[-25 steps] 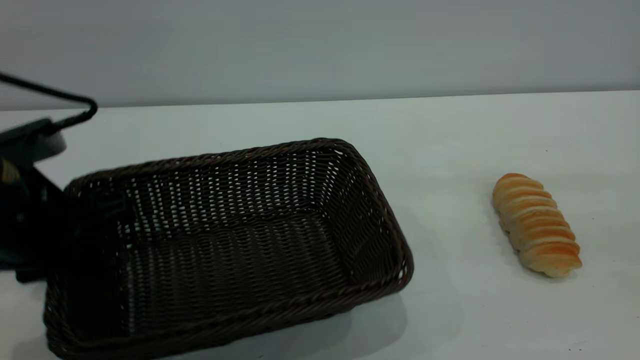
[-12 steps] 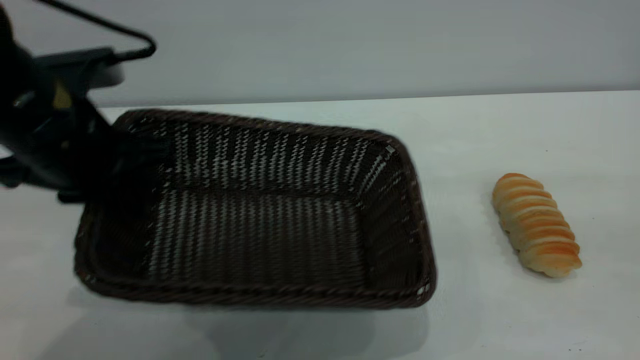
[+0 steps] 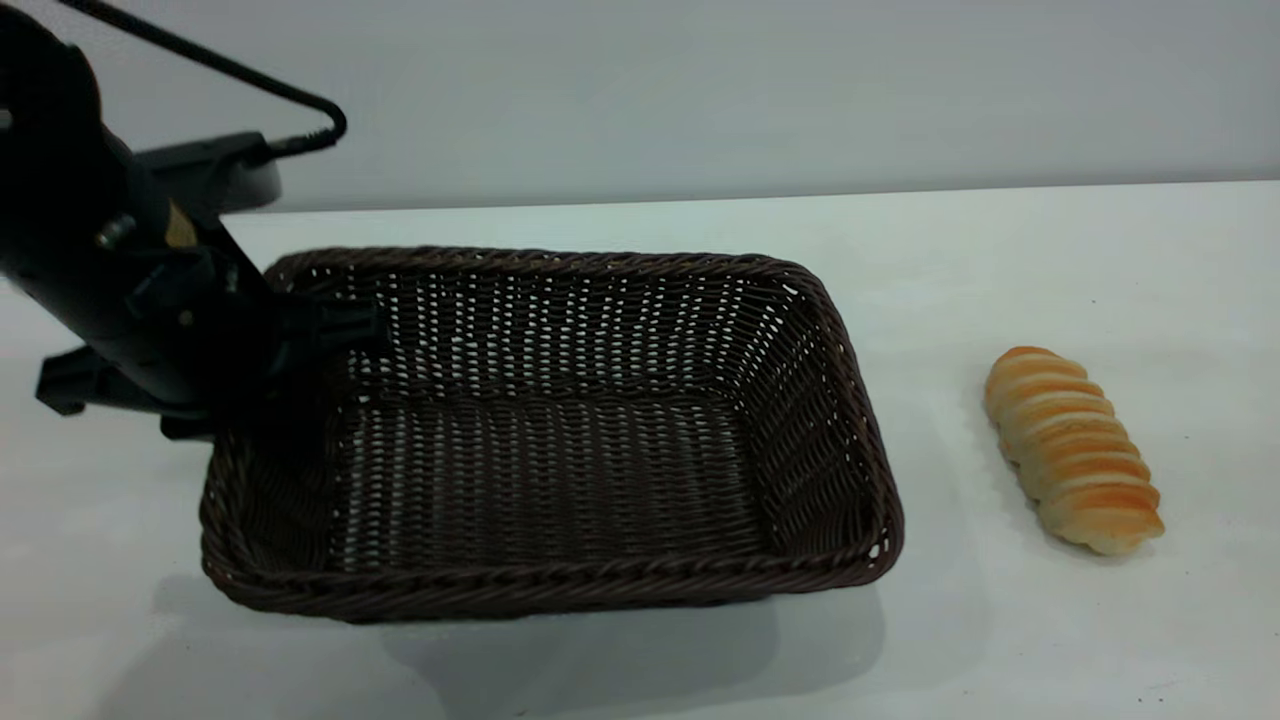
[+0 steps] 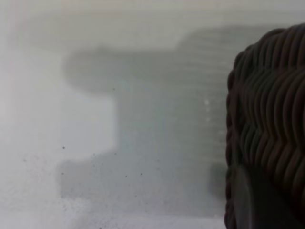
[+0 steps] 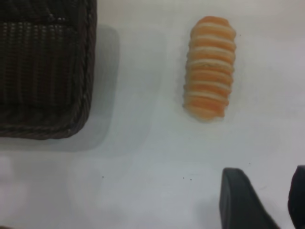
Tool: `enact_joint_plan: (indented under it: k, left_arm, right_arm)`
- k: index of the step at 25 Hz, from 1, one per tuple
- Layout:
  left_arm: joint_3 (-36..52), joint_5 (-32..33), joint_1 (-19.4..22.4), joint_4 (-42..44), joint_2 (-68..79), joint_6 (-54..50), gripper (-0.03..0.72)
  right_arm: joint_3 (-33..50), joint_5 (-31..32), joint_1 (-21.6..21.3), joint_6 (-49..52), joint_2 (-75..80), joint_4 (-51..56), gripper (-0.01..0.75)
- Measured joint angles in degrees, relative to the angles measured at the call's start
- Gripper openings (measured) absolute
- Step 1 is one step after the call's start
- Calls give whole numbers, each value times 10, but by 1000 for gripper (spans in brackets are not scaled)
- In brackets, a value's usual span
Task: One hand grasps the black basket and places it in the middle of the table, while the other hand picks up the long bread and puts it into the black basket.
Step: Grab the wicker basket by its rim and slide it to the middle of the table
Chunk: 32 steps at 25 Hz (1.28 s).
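The black basket is near the middle of the table, level and a little above it, with its shadow spread underneath. My left gripper is shut on the basket's left rim. In the left wrist view, one dark finger lies against the braided rim. The long bread lies on the table to the right of the basket, apart from it. My right gripper is open and empty above the table, short of the bread. It is out of the exterior view.
The left arm's black cable loops above the basket's left end. A grey wall runs behind the table's far edge. Bare white table shows between the basket's corner and the bread.
The left gripper has carried the basket up and to the right. The basket was tilted and is now level, closer to the bread. The bread has not moved.
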Motion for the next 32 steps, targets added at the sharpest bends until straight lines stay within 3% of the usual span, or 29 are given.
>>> enact_joint_plan:
  k: [10,19,21,27,30,32]
  left_arm:
    - [-5,-54,-28,-8,58,-10,134]
    - [-10,-25,-29,-13,73,-45,150]
    - [-10,-19,-29,-10,72,-47,216]
    - [-10,18,-28,-5,53,-66,552]
    - [-10,33,-28,-5,44,-68,630]
    - [-10,46,-28,-5,33,-70,641]
  right_arm:
    - [0,0,0,-14,0,10,239]
    - [0,0,0,-14,0,10,239]
    - [0,0,0,-14,0,10,239]
    - [0,0,0,-15,0,17,239]
    - [0,0,0,-20,0,22,239]
    - [0,0,0,-22,0,22,239]
